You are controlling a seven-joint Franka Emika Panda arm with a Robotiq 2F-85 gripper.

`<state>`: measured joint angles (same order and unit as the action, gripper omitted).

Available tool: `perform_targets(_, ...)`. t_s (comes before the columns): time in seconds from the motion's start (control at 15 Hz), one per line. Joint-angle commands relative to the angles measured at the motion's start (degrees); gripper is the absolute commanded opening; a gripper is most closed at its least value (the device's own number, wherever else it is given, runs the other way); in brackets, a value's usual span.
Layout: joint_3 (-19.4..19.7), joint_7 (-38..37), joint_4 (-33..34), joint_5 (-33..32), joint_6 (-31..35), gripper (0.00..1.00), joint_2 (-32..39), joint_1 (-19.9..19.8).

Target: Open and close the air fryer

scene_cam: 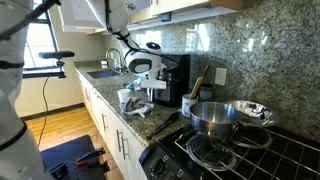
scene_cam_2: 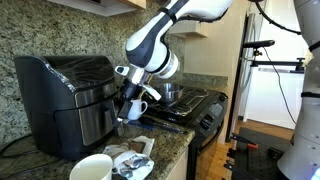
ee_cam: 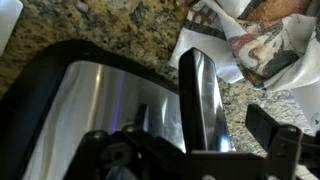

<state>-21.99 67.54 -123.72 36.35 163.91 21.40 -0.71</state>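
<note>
**Gripper open at the air fryer drawer handle**

- Granite counter runs along the wall, with the same stone as backsplash. A sink is set in at its far end. A black stove sits at the near end in that exterior view.
- Panda arm reaches down over the counter, wrist bent toward the appliance front.
- Air fryer: tall, glossy black box standing on the counter against the backsplash, just beside the stove. In an exterior view it fills the left side, drawer face turned to the arm. The drawer looks pushed in, though the seam is not clear enough to be sure.
- Steel pot sits on a stove burner, lower than the fryer.
- Gripper hangs right in front of the drawer. In the wrist view its jaws stand wide apart, nothing clamped. The silvery drawer panel and the dark handle lie ahead, the handle roughly in line with the gap. Cannot tell whether it touches the handle.
- Crumpled printed cloth is at the counter edge, in front of the fryer.
- White cup stands just beside the cloth.
</note>
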Motion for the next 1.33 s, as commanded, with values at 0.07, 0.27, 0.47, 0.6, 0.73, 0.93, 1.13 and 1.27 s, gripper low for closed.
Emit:
perform_targets(0.07,0.6,-3.6,-0.5,-3.1,0.0,1.0,-0.3,0.5)
perform_targets(0.27,3.3,-12.4,-1.3,-10.4,1.6,1.0,-0.3,2.9)
perform_targets(0.47,5.3,-22.3,-2.2,-17.2,4.1,1.0,-0.1,4.7)
perform_targets(0.6,6.2,-28.4,-2.6,-21.4,5.4,1.0,0.2,5.3)
perform_targets(0.73,6.3,-33.4,-2.8,-25.0,6.2,1.0,0.8,5.4)
perform_targets(0.93,4.5,-38.4,-2.0,-28.2,7.5,1.0,2.6,4.2)
perform_targets(1.13,7.5,-45.2,-1.9,-33.2,12.1,1.0,4.1,7.3)
perform_targets(1.27,12.8,-51.7,-2.6,-37.6,16.9,1.0,4.4,11.7)
